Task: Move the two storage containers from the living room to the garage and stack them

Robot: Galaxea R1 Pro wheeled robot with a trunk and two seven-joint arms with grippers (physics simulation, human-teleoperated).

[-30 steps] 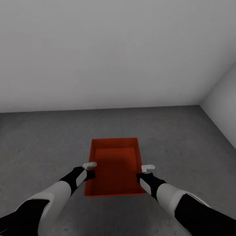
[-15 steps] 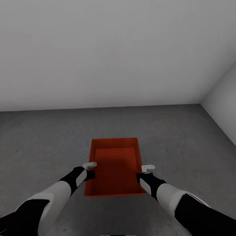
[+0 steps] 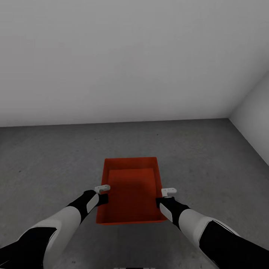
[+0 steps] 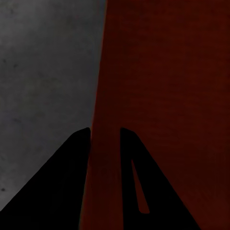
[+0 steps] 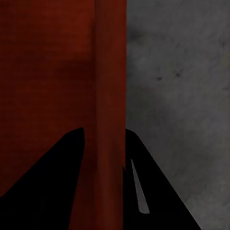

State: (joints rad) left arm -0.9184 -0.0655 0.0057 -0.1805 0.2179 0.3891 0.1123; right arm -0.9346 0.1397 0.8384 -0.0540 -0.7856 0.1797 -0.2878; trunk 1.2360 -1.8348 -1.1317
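Observation:
One orange-red open-top storage container (image 3: 130, 190) sits between my two arms over the dark grey concrete floor (image 3: 209, 157) of the garage. My left gripper (image 3: 103, 194) is shut on its left wall, and my right gripper (image 3: 161, 198) is shut on its right wall. In the left wrist view the dark fingers (image 4: 72, 182) straddle the red wall (image 4: 167, 96), with my left gripper (image 4: 104, 132) clamped on it. The right wrist view has my right gripper (image 5: 103, 134) pinching the red rim (image 5: 109, 72) the same way. I cannot tell whether the container rests on the floor or hangs just above it.
A plain white wall (image 3: 130, 56) stands ahead, meeting the floor a little beyond the container. A second white wall (image 3: 257, 119) closes the corner at the right. Open concrete (image 3: 45, 160) spreads to the left and right of the container.

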